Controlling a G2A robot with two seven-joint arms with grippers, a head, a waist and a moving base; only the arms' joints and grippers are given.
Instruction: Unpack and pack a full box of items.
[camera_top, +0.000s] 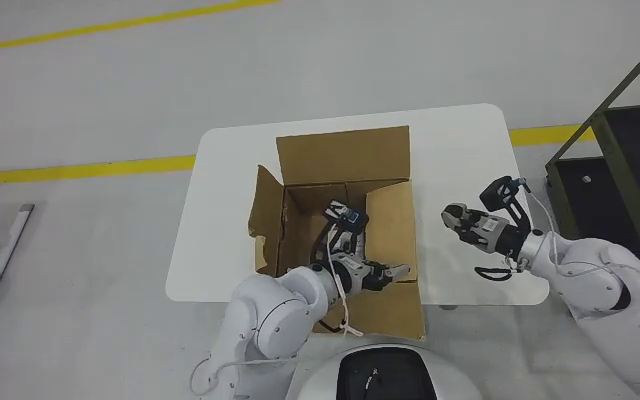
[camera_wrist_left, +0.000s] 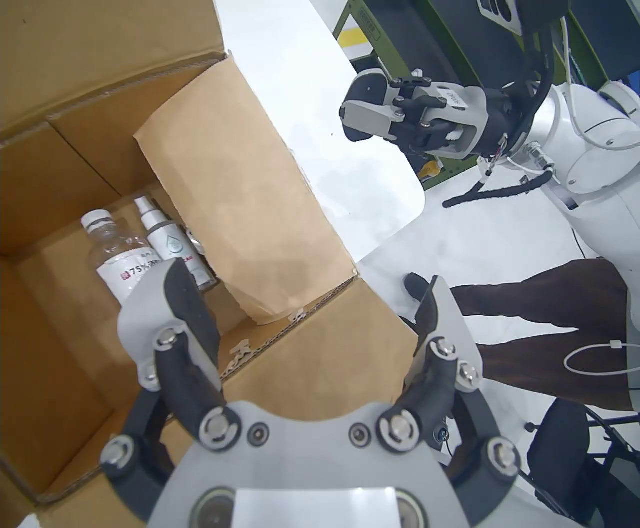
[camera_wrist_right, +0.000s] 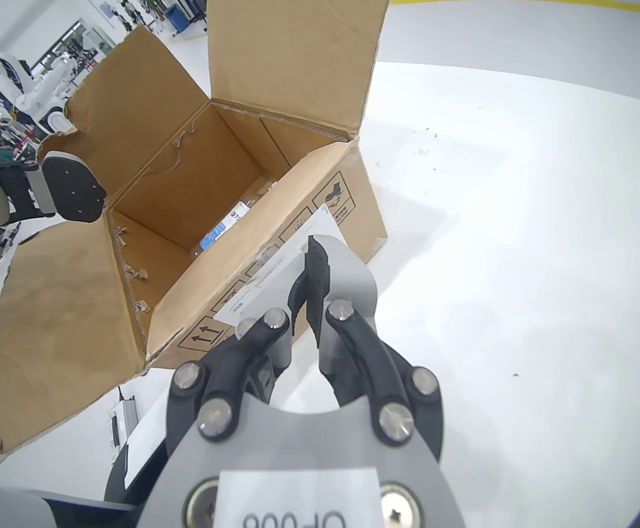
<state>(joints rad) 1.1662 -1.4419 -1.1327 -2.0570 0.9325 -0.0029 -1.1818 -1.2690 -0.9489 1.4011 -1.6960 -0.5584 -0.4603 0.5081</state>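
- Top view puts the box mid-table with its flaps open. My left gripper hangs over the 5 o'clock corner, and my right gripper sits off at 3 o'clock above the white table.
- On the left wrist view, the left gripper is spread wide and holds nothing, one finger over the inside of the box and one outside its wall.
- The right gripper has its fingers pressed together with nothing between them.
- A clear bottle with a white label lies on the box floor with a slim spray bottle just beside it. Both are close to the flap that folds inward on the 3 o'clock side.
- I judge both to be light, stiff plastic, smooth and round, so they are apt to roll or slip. I would grip across the body, not the cap or the spray head.
- The deep walls and that inward flap crowd my reach, and the cardboard will give if I nudge it.
- The tabletop looks hard and smooth, and the stretch at 3 o'clock suits setting things down.
- A green cart stands past the table at 3 o'clock, on grey floor with yellow lines.
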